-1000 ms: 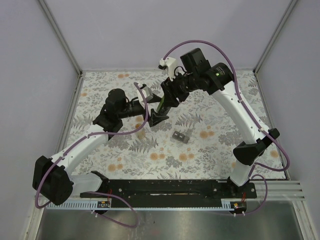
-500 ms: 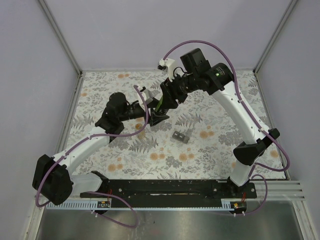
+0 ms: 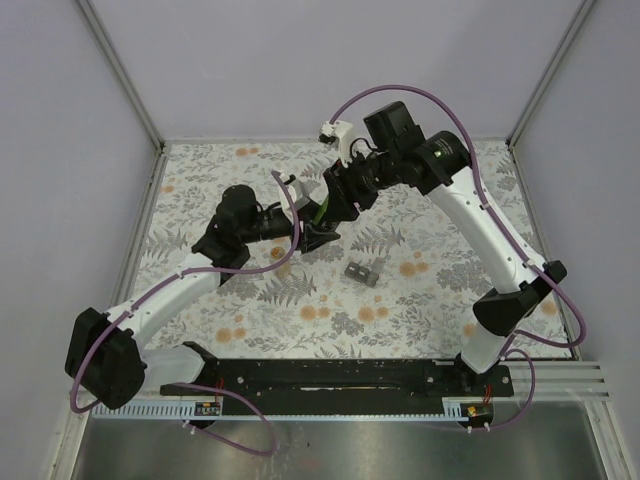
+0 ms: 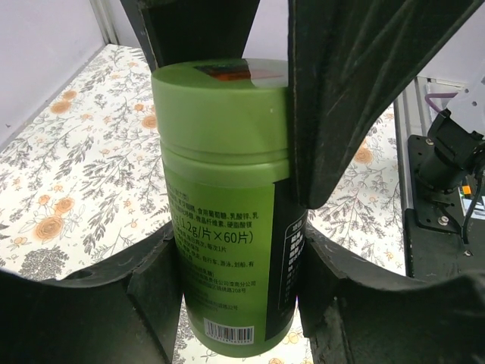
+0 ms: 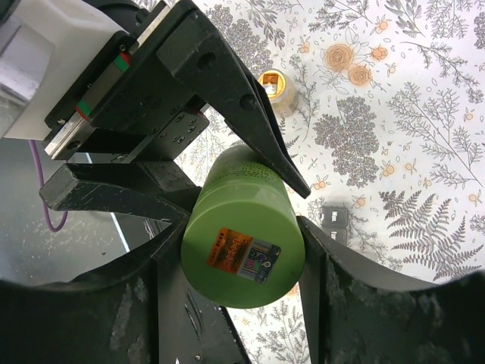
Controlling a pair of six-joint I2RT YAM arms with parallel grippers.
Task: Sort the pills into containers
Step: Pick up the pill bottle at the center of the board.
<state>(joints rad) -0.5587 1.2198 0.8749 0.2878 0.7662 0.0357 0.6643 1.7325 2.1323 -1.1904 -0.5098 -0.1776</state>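
Two robot arms meet over the middle of a floral-print table (image 3: 430, 290), both clamped on one green pill bottle (image 4: 227, 189) held clear of the surface. From overhead the bottle is nearly hidden: the crossed black tools and wrists cover it, and only a sliver of green shows between them.

A small grey pill box (image 3: 363, 272) sits on the table just in front of the meeting point, apart from both arms. Seen from the right wrist, a little open jar (image 5: 274, 87) with a golden inside stands on the table beyond the bottle, partly masked by a finger of the left tool. Purple cables (image 3: 400, 92) loop above the right arm, and a black mounting rail (image 3: 330, 375) runs along the near edge.

The left tool (image 4: 241, 296) pinches the bottle low on its body, one pad against each side. The right tool (image 5: 239, 235) pinches the cap end, its fingers flanking the lid, which faces the right wrist camera.

The bottle is lime green with a matching cap that is on. The cap's flat top carries an orange and multicoloured sticker. A darker green label with white printed text wraps the body, and a barcode sits near the base.
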